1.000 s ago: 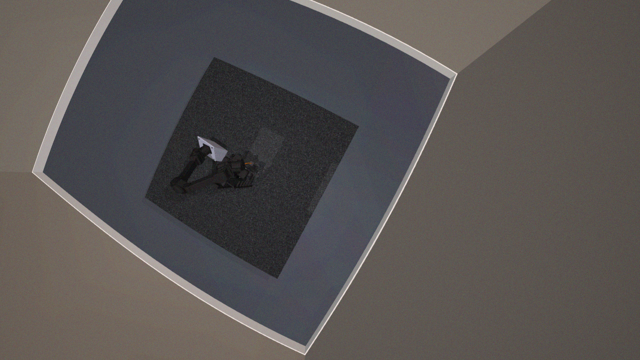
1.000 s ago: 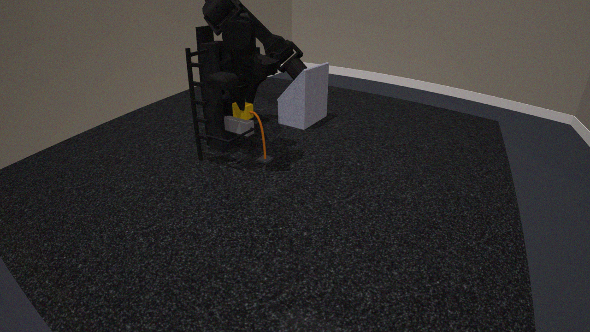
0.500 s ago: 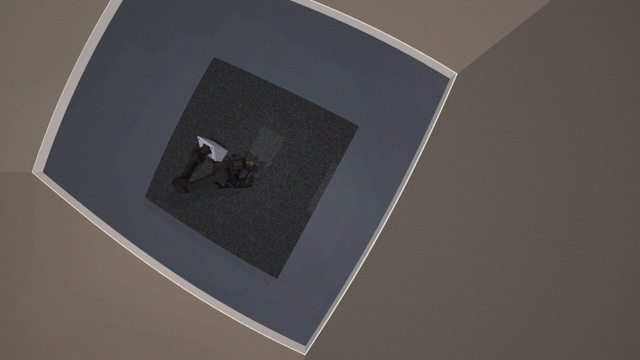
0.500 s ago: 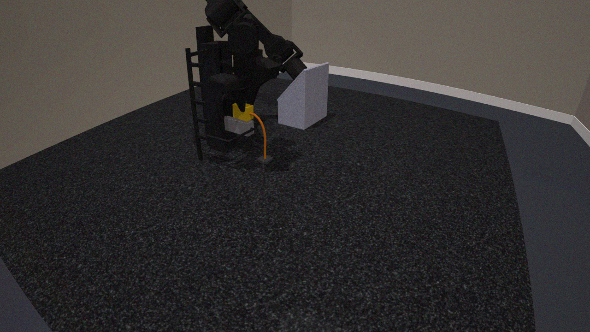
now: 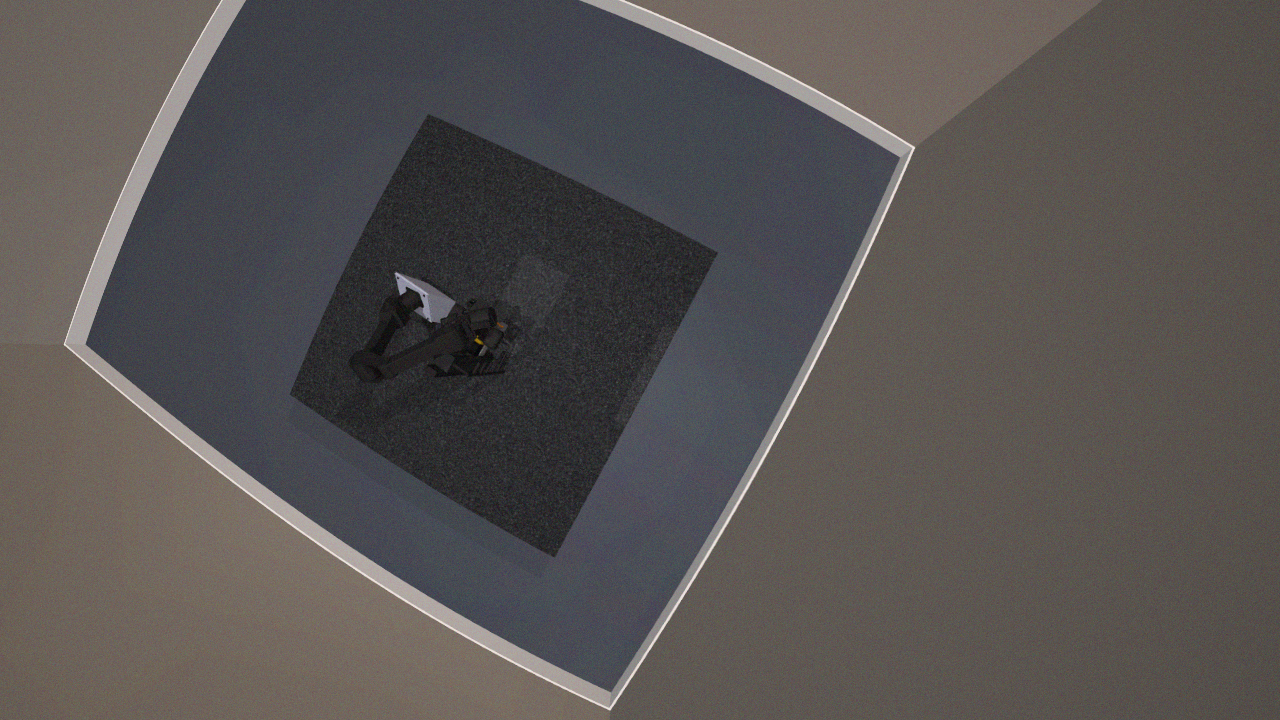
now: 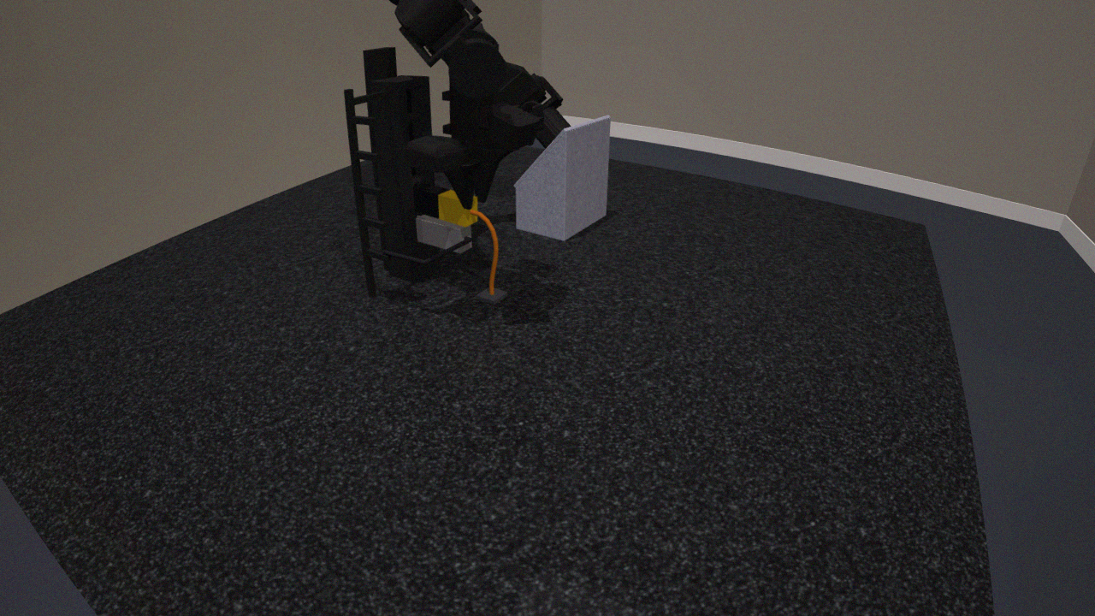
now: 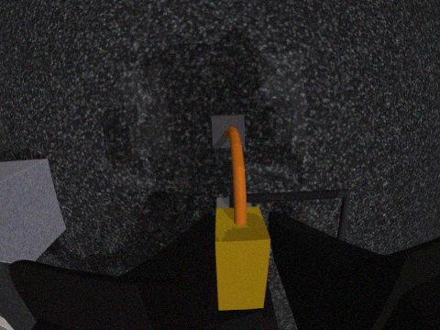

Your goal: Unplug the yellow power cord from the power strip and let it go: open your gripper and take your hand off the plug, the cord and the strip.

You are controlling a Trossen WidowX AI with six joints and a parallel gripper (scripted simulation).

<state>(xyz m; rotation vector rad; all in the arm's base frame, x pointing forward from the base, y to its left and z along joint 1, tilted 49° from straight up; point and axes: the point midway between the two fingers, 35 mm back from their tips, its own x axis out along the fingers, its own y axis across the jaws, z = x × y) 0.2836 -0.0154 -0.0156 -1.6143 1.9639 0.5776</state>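
Observation:
The yellow plug (image 5: 478, 340) (image 6: 452, 206) (image 7: 241, 275) is between the fingers of my gripper (image 6: 471, 204) (image 7: 241, 223), which is shut on it. The plug is over the light grey power strip (image 6: 434, 231) (image 7: 223, 202), seen in the exterior view shifted a little toward the cord side. The fingers hide part of the plug, and I cannot tell whether its prongs are still in the socket. The orange cord (image 6: 496, 249) (image 7: 238, 170) runs from the plug in a curve down to a small grey square base (image 6: 497, 296) (image 7: 217, 139) on the dark surface.
A black ladder-like rack (image 6: 356, 168) (image 7: 298, 195) stands right by the strip. A pale, slanted box (image 5: 438, 302) (image 6: 585, 180) (image 7: 27, 211) stands on the other side, near the arm. A dark speckled mat (image 5: 501, 447) (image 6: 612, 429) lies under everything.

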